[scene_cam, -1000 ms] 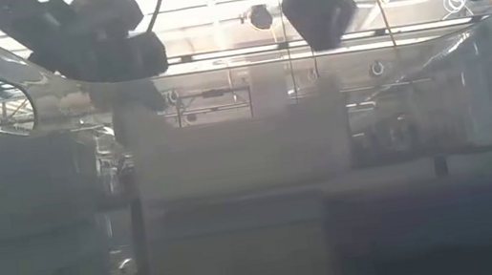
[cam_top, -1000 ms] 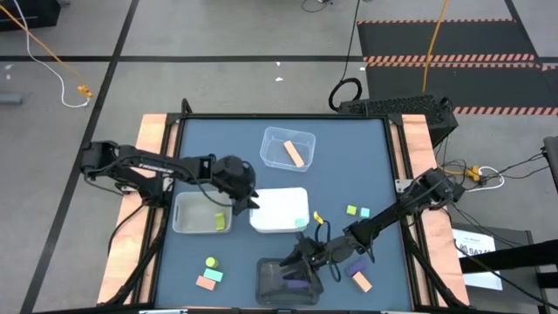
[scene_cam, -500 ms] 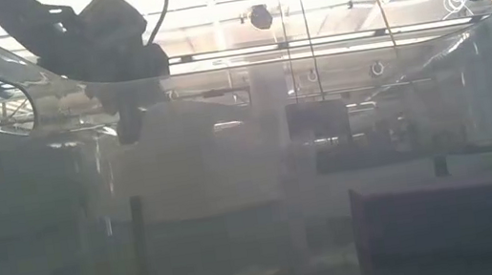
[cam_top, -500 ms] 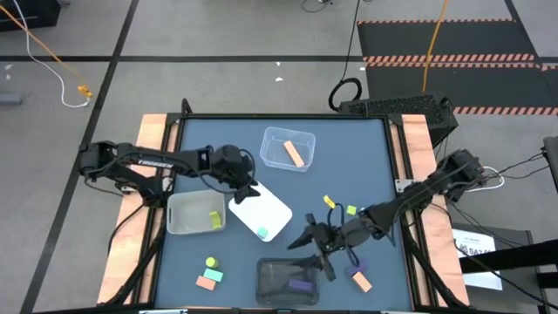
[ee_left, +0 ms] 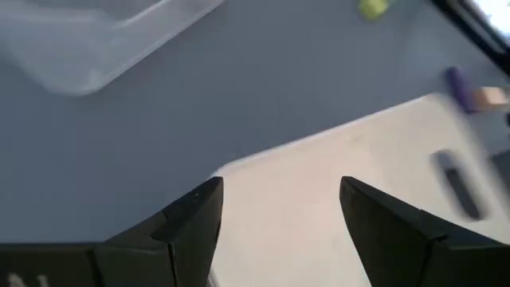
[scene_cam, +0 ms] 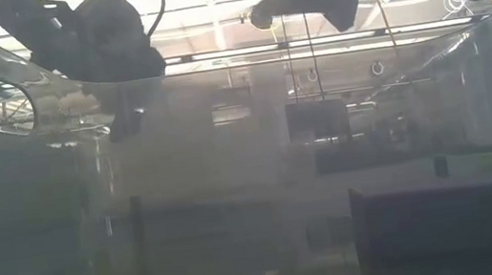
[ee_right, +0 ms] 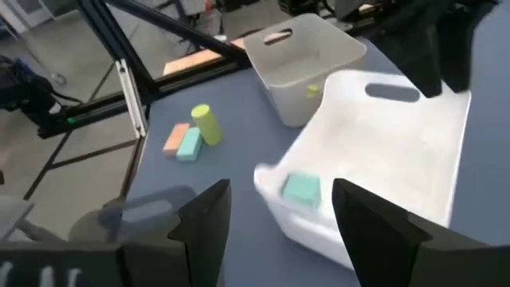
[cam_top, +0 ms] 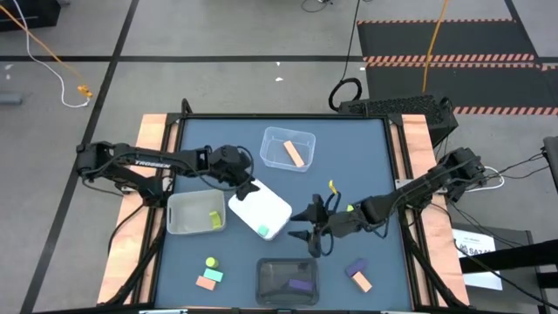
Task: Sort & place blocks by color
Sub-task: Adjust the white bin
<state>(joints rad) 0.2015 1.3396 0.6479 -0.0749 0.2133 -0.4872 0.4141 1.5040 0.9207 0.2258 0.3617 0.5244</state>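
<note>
A: Four bins, each w/ one block, by our count: orange bar in the clear bin (cam_top: 288, 148), yellow-green in the grey bin (cam_top: 193, 212), teal in the white bin (cam_top: 260, 209), purple in the dark bin (cam_top: 288, 281).

B: Remaining?

A: Approx. two-thirds. Loose blocks (cam_top: 208, 272) near the table's front-left, more front-right (cam_top: 357, 274). Right gripper (cam_top: 316, 228) wide, empty, beside the white bin; left gripper (cam_top: 247, 189) spread at its rim.

You're in a robotics lab or workshop: bare concrete floor (cam_top: 218, 35), hazard-striped mat (cam_top: 453, 39), loose cables (cam_top: 52, 52), framed desk (cam_top: 349, 148), ceiling strip lights (scene_cam: 216, 60).
</note>
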